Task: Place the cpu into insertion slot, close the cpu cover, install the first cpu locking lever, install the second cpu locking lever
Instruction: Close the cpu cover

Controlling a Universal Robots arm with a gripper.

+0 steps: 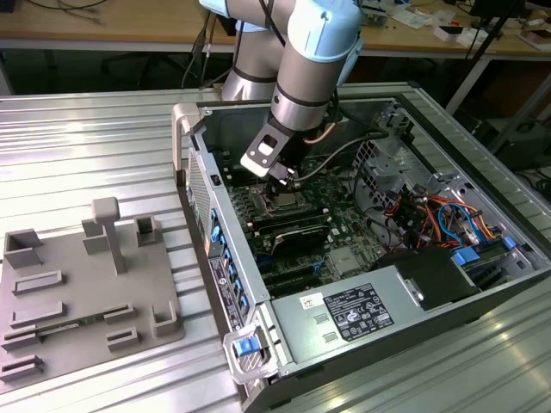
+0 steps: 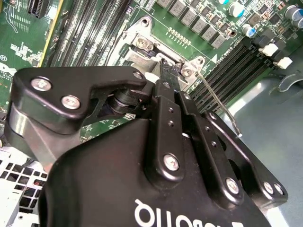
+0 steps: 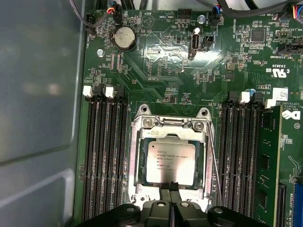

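The grey and pale-blue robot arm reaches steeply down into the open metal computer case. Its black gripper has both fingers pressed together and holds nothing. The tips are at the edge of the thin silvery cpu cover.

Count:
- 1 square silver-tan cpu, seated in the socket.
- 1 cover, lying flat around it.
- 2 thin wire levers, beside the socket.
- 2 banks of black memory slots, flanking it.

The cpu lies inside the cpu cover, between memory slots.
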